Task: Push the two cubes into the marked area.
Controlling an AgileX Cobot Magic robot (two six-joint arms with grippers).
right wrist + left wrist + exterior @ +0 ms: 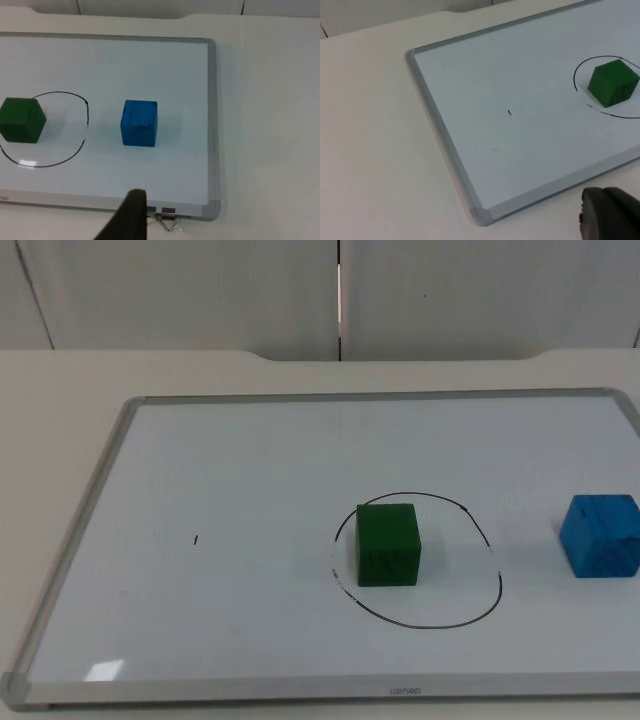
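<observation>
A green cube [388, 544] stands inside the black hand-drawn circle [430, 626] on the whiteboard, close to the circle's left side. A blue cube [601, 535] stands outside the circle, to its right, near the board's right end. In the left wrist view the green cube [612, 83] sits far from my left gripper [610, 216], which hovers off the board beyond its front left corner. In the right wrist view my right gripper [131, 216] is at the board's front edge, short of the blue cube [140, 123], with the green cube [21, 120] farther off.
The whiteboard's grey frame [80, 530] forms a low raised rim around the pushing surface. A small black mark [196, 539] lies on the board's left half. A binder clip [167, 221] sticks out at the front right corner. The grey partition wall [200, 290] closes the back.
</observation>
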